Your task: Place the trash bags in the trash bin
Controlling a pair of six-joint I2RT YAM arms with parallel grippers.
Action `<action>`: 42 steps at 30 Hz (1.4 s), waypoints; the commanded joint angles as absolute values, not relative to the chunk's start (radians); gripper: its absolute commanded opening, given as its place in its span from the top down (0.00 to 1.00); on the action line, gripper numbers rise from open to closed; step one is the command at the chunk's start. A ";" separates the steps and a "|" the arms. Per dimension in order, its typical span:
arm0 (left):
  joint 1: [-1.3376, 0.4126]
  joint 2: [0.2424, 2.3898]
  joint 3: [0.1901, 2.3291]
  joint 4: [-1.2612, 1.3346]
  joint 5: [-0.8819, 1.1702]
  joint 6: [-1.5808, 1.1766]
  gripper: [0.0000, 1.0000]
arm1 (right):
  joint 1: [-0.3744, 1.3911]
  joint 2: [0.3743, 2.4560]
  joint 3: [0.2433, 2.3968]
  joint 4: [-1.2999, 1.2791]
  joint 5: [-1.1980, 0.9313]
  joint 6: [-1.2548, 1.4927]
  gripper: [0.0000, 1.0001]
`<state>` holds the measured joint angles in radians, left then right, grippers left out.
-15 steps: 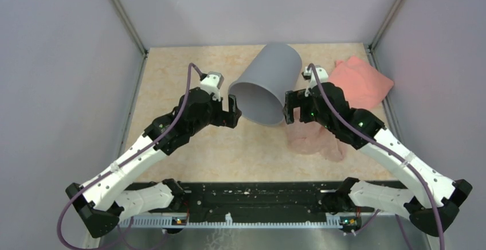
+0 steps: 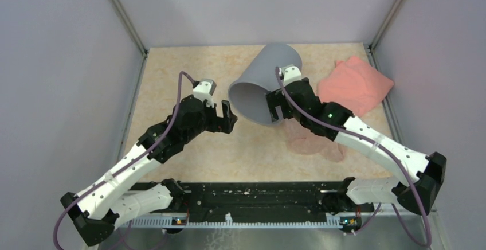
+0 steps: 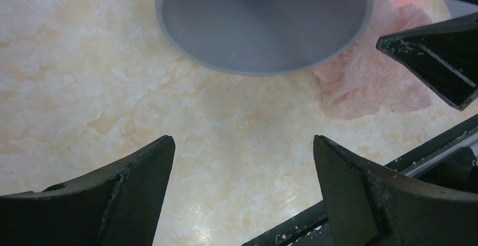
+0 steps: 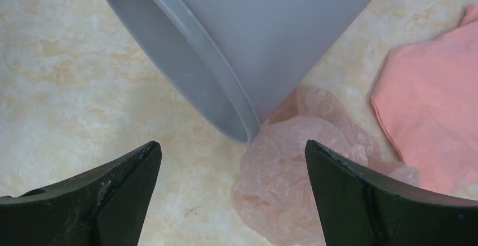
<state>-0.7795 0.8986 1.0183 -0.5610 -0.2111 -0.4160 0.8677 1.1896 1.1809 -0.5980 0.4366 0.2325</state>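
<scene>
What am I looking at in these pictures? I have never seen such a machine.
These are two robot arms bolted to a table, each ending in a two-finger gripper. The wide picture looks down from above and behind the arms. The other two come from a camera on each wrist. On the table a grey bin lies on its side, a thin pale pink bag is crumpled beside its rim, and a salmon folded bundle lies at the right. The left gripper and the right gripper are both open and hold nothing.

Beige marbled table (image 2: 172,66): grey bin (image 2: 261,69) tipped on side, crumpled pink bag (image 2: 309,144) at rim, salmon bundle (image 2: 355,84) far right
</scene>
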 commanded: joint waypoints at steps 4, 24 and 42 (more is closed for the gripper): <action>-0.778 0.844 0.899 -0.531 -0.208 -0.517 0.02 | 0.903 1.310 1.231 -0.423 0.575 0.133 0.01; -0.778 0.788 0.743 -0.412 -0.120 -0.563 0.02 | 0.904 1.542 1.178 -0.189 0.996 0.164 0.36; -0.778 0.810 0.835 -0.407 -0.251 -0.518 0.02 | 0.854 1.517 1.552 -0.625 0.760 0.353 1.00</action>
